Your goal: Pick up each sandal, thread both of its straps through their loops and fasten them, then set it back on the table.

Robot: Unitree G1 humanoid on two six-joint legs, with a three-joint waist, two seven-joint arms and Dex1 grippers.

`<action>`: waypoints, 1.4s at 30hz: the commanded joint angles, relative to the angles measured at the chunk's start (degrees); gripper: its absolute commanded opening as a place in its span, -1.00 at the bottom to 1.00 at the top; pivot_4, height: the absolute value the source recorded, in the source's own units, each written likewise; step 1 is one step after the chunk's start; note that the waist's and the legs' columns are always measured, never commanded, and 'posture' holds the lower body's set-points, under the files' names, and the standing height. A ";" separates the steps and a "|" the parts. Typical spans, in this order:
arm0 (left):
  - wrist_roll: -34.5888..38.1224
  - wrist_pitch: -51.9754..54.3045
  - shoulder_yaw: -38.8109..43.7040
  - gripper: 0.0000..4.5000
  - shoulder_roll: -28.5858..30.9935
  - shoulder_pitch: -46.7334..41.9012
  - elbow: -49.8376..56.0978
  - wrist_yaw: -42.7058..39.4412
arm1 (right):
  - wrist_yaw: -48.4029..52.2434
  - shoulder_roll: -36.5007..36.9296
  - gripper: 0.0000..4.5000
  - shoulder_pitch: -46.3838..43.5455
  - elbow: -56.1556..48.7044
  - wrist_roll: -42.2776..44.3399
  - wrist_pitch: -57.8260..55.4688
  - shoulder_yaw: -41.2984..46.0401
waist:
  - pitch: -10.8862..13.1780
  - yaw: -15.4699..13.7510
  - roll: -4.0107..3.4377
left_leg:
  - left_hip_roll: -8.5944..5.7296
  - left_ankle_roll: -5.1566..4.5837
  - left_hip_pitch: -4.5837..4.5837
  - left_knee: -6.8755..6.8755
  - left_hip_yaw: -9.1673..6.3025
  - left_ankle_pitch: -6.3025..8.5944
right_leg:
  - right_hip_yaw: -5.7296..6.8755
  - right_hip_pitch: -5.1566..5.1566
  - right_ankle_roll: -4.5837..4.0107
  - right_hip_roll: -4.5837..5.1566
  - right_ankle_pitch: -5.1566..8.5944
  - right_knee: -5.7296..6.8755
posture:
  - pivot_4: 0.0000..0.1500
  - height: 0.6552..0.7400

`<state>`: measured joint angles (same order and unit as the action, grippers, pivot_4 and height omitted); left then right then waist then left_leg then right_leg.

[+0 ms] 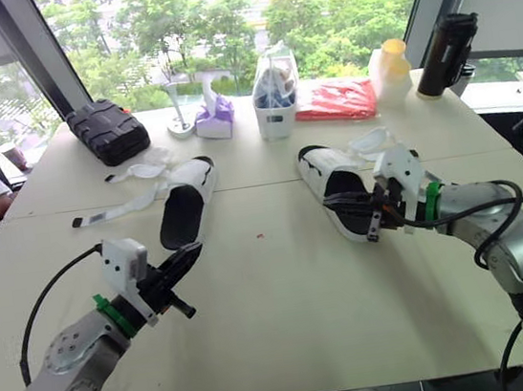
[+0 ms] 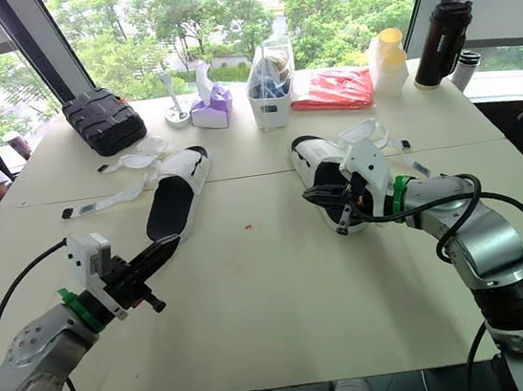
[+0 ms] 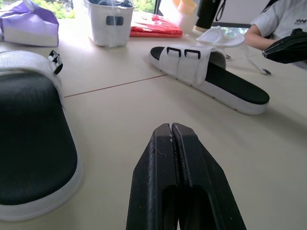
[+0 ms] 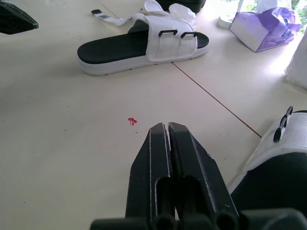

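Left end effector (image 3: 171,128), right end effector (image 4: 165,126) closed, empty; bare table (image 1: 284,294) between them.

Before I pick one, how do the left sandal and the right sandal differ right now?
The left sandal has its straps stretched flat across the table toward the robot's left. The right sandal has its own bunched up beside it. The right gripper lies over the right sandal's heel, while the left gripper sits beside the left sandal's heel, apparently apart. Both are white with black footbeds, flat on the table, buckles empty.
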<state>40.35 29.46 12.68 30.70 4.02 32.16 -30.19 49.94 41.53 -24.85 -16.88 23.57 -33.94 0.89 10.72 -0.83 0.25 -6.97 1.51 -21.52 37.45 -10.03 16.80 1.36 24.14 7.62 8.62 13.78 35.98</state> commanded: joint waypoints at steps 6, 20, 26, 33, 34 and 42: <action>4.02 2.71 1.52 -1.00 0.76 -0.35 2.83 0.22 | -0.20 -0.45 -0.98 -0.32 -1.28 -0.20 1.81 -0.15 | 0.00 0.03 0.01 | 0.04 0.01 0.00 -0.19 0.20 -0.01 | -0.20 0.20 0.00 -0.01 0.00 0.00 | 1.00 1.00; 4.68 3.73 1.53 -1.00 2.39 -0.81 2.70 0.18 | -2.34 -1.12 -0.98 1.29 -2.81 0.31 1.16 0.28 | 0.01 0.03 0.02 | 0.04 -0.01 0.03 -0.21 0.32 0.00 | -0.39 0.23 0.00 -0.03 -0.01 -0.03 | 1.00 1.00; 5.93 3.78 1.83 -1.00 2.03 -1.28 2.18 0.08 | -3.38 -1.75 -0.98 1.05 -2.74 -0.14 1.28 -0.05 | 0.01 0.03 0.03 | 0.04 -0.01 0.03 -0.21 0.33 0.00 | -0.41 0.24 0.00 -0.04 -0.01 -0.03 | 1.00 1.00; 5.17 3.35 1.28 -1.00 2.28 -1.69 1.82 0.34 | -4.99 -2.57 -0.75 -0.01 -2.07 -1.14 2.43 0.06 | 0.01 0.06 0.03 | 0.04 -0.01 0.03 -0.21 0.35 0.00 | -0.44 0.24 0.00 -0.05 -0.01 -0.03 | 1.00 1.00; 5.06 3.31 1.24 -1.00 2.31 -1.82 1.70 0.31 | -5.14 -2.39 -0.58 -0.15 -1.89 -2.04 3.17 -0.30 | 0.01 0.04 0.03 | 0.04 -0.01 0.04 -0.21 0.35 0.00 | -0.44 0.24 0.00 -0.05 -0.01 -0.02 | 1.00 1.00; 4.43 3.36 0.47 -1.00 2.31 -2.51 1.23 0.01 | -13.01 -1.36 0.99 -4.08 5.89 -20.04 16.12 -6.27 | 0.01 0.13 0.04 | 0.03 0.06 0.05 -0.21 0.45 -0.04 | -0.52 0.28 0.01 -0.04 -0.01 -0.01 | 1.00 1.00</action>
<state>44.98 33.35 12.58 32.62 1.94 32.51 -29.85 40.32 39.41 -26.37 -12.53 9.71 -22.73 -4.31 10.73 -0.70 0.28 -6.95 1.60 -21.47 37.24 -9.55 16.75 0.80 24.45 7.63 8.57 13.77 35.99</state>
